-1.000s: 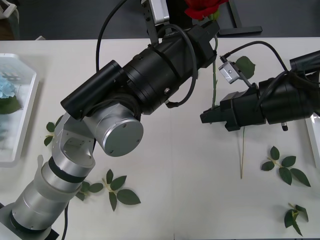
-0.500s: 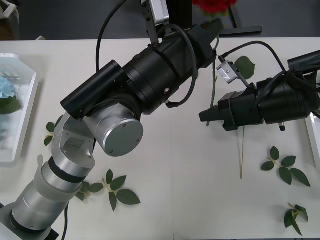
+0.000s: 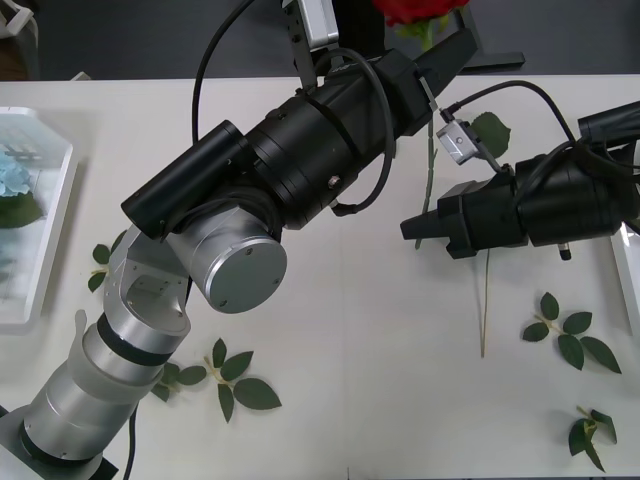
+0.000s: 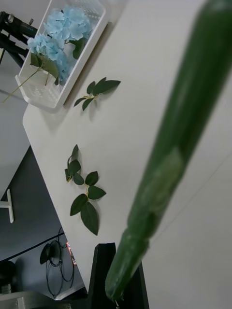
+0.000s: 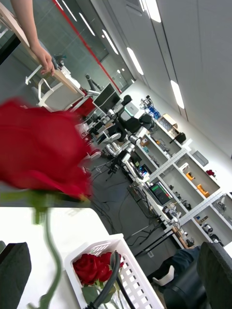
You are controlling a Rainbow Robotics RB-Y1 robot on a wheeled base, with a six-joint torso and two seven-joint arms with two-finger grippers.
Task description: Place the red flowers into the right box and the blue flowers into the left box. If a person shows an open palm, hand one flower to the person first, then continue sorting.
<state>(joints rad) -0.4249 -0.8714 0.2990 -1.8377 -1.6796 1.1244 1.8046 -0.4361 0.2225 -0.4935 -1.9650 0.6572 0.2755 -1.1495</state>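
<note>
A red flower (image 3: 410,10) hangs upright over the table's far edge, its bloom (image 5: 38,145) close in the left wrist view. My left gripper (image 3: 443,52) is open around its upper stem, jaws spread to either side. My right gripper (image 3: 408,228) is shut on the lower end of the stem (image 4: 183,120). The left box (image 3: 40,300) at the table's left end holds blue flowers (image 3: 15,170), which lie in the same tray (image 4: 43,91) as blue flowers (image 4: 63,29) in the right wrist view. The right box (image 5: 137,282) holds red flowers (image 5: 89,268); its rim (image 3: 630,270) is at the right edge.
Loose green leaf sprigs lie on the white table: one (image 3: 235,375) near the front, one (image 3: 570,335) and another (image 3: 590,430) at the right. A bare stem (image 3: 485,300) lies under my right gripper, with a leaf (image 3: 490,130) beyond it.
My left gripper has opened off the rose stem. The bloom has bobbed slightly at the frame's top. My right gripper has barely moved, and stays on the stem's lower end.
</note>
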